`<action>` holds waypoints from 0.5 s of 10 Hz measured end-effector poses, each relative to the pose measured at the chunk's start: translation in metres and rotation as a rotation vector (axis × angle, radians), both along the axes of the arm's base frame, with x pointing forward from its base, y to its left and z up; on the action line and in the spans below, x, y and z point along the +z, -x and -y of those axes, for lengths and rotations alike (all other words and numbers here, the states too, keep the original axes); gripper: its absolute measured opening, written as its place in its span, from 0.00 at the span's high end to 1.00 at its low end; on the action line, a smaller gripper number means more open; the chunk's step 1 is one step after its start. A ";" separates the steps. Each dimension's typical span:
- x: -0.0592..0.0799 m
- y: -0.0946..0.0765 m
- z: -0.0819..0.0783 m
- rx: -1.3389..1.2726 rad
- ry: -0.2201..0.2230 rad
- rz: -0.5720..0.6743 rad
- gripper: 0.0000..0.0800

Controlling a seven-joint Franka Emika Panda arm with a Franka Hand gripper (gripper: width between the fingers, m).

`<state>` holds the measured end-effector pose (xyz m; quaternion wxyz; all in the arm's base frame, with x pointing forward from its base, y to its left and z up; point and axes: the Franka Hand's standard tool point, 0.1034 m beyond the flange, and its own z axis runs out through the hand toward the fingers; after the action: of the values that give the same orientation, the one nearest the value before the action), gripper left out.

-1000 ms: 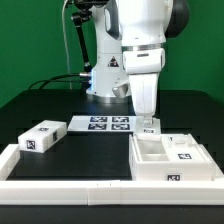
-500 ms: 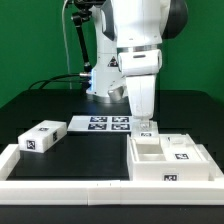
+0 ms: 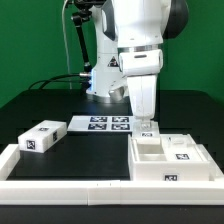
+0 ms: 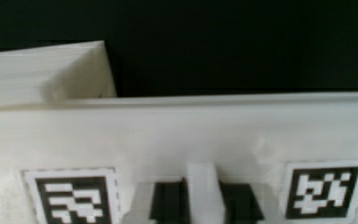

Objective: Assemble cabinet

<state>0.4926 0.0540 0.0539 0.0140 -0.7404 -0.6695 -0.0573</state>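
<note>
The cabinet body (image 3: 150, 168), an open white plastic box, sits in the lower right of the exterior view. It is tucked into the corner made by the low border rails (image 3: 60, 187). The gripper (image 3: 147, 124) has its tips on the handle of a tagged door panel at the body's far side. In the wrist view the dark fingers (image 4: 167, 200) stand close together with a thin white handle filling the gap between them, so I judge the claw clamped on that handle (the picture is blurred, so this is a reading, not a certainty).

The shell looks light, rigid and smooth. A pinch on the thin handle should hold for sliding, but the door could pivot or slip if lifted by the handle alone. A hold low and square on the handle seems safest.

A loose tagged block (image 3: 40, 137) lies at the middle left, well apart from the body. The marker board (image 3: 105, 124) lies beside the gripper. The black table (image 3: 95, 152) between the block and the body is the open room. The rails shut off the near and right sides.
</note>
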 end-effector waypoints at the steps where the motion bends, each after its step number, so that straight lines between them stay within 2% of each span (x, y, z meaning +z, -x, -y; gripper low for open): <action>1: 0.001 -0.010 0.001 -0.002 -0.001 -0.004 0.91; 5: 0.003 -0.041 -0.001 -0.008 -0.009 -0.007 0.91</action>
<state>0.5338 0.0553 0.0568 0.0194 -0.7432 -0.6663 -0.0581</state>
